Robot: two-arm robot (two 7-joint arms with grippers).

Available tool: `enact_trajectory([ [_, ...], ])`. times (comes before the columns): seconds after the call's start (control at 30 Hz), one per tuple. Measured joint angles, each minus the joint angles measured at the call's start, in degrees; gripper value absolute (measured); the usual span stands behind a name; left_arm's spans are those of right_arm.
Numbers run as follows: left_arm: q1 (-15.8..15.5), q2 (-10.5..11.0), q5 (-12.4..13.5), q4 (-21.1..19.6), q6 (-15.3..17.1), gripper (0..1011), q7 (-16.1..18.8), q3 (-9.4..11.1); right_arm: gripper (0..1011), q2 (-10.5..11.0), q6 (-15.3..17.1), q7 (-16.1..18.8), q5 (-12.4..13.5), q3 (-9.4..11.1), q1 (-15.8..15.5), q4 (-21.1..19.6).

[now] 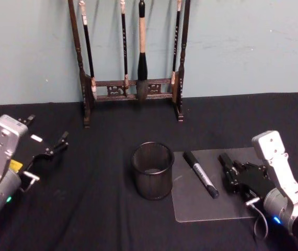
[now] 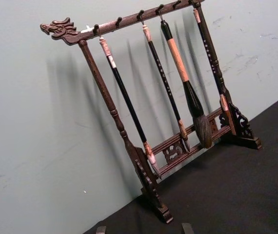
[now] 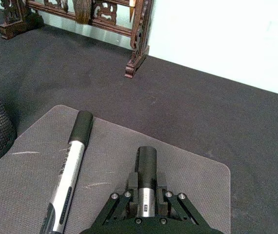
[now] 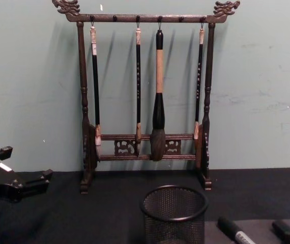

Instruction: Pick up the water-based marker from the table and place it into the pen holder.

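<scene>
Right gripper (image 1: 228, 168) is being held low over the right part of a clear mat (image 1: 201, 206), its jaws being clenched on the silver barrel of a held marker (image 3: 147, 163). The black cap is being pointed out ahead of the fingers toward the back wall. Whether this held marker is being rested on the mat or kept just above it cannot be told. A loose marker (image 1: 201, 173), silver barrel with black ends, is being left lying flat and slanted on the same mat, just beside the held one and between it and the pen holder (image 1: 151, 183). The two markers are being kept apart, roughly side by side in the right wrist view. The pen holder, a black mesh cup, is being stood upright on the black table cloth (image 1: 86, 209), touching or just off the mat's left edge. Left gripper (image 1: 47, 129) is being parked over the table's left side, well apart from the cup, with its jaws being held wide and released and nothing between them. At the back, against the wall, four brushes are being hung from a dark wooden brush rack (image 1: 133, 82).
</scene>
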Motion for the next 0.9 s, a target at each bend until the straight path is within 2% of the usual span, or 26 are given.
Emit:
enact_trajectory([
  [0.53, 0.0, 0.0, 0.0, 0.0, 0.0, 1001, 0.0, 0.0, 214, -0.4, -0.69, 0.63, -0.85, 0.65, -0.21, -0.06],
  [0.9, 0.0, 0.0, 0.0, 0.0, 0.0, 1001, 0.0, 0.0, 214, -1.29, -4.51, 2.03, -1.51, 2.73, -0.6, -1.0],
])
